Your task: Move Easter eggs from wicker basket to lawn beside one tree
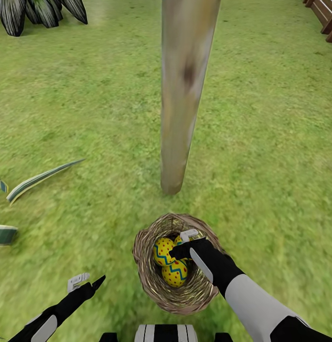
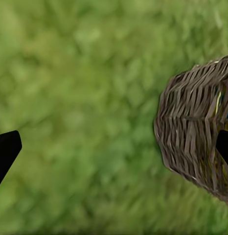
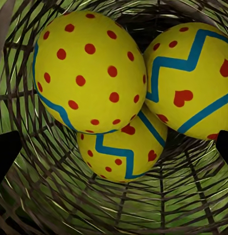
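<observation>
Here, the wicker basket sits on the lawn just in front of the tree, a straight, smooth trunk of pale grey-tan with one dark blotch. The basket is round, woven of thin brown strands in an open weave through which grass shows, and it has a thicker braided rim. Inside lie three Easter eggs, all glossy bright yellow: one dotted red with a blue line, one with blue zigzags and red hearts, one lower, touching both. The right gripper reaches down into the basket over the eggs, its black fingertips spread at either side and clasping nothing. The left gripper hovers above the mottled short grass beside the basket, fingers parted and empty.
</observation>
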Robot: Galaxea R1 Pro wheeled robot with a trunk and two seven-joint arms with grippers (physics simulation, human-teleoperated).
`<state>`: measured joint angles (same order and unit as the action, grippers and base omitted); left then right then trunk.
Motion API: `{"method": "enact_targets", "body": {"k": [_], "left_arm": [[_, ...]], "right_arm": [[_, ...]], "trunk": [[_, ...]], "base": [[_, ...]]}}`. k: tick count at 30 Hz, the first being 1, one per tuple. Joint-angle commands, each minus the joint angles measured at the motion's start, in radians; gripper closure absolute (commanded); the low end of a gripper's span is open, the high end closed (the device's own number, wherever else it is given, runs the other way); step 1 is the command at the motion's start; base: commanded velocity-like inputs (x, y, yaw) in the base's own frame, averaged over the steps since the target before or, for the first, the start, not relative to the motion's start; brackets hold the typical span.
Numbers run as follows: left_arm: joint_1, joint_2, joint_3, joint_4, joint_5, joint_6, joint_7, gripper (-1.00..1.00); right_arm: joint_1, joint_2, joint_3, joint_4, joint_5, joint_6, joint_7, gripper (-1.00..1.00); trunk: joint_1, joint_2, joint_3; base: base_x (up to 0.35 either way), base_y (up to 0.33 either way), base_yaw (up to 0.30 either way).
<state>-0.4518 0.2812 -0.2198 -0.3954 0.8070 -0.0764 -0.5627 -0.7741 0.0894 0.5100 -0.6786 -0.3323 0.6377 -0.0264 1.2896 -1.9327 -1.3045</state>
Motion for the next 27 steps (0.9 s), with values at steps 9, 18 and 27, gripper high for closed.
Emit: {"method": "enact_targets", "body": {"k": [9, 18, 27], "left_arm": [[-0.001, 0.001, -0.009, 0.001, 0.006, -0.007, 0.000, -1.00], [-0.001, 0.001, -0.010, 0.001, 0.006, -0.008, 0.000, -1.00], [-0.001, 0.001, -0.010, 0.000, 0.006, -0.008, 0.000, -1.00]], "right_arm": [[-0.001, 0.000, 0.002, -0.001, -0.004, 0.004, -0.003, -1.00], [-0.001, 0.001, 0.005, -0.002, -0.002, 0.017, -0.005, -1.00], [-0.150, 0.010, 0.000, 0.084, -0.002, 0.123, -0.006, -1.00]], "trunk": [[0.000, 0.000, 0.000], [0.000, 0.000, 0.000], [0.000, 0.000, 0.000]], "base": [[-0.278, 0.000, 0.000], [-0.050, 0.000, 0.000], [0.000, 0.000, 0.000]]}}
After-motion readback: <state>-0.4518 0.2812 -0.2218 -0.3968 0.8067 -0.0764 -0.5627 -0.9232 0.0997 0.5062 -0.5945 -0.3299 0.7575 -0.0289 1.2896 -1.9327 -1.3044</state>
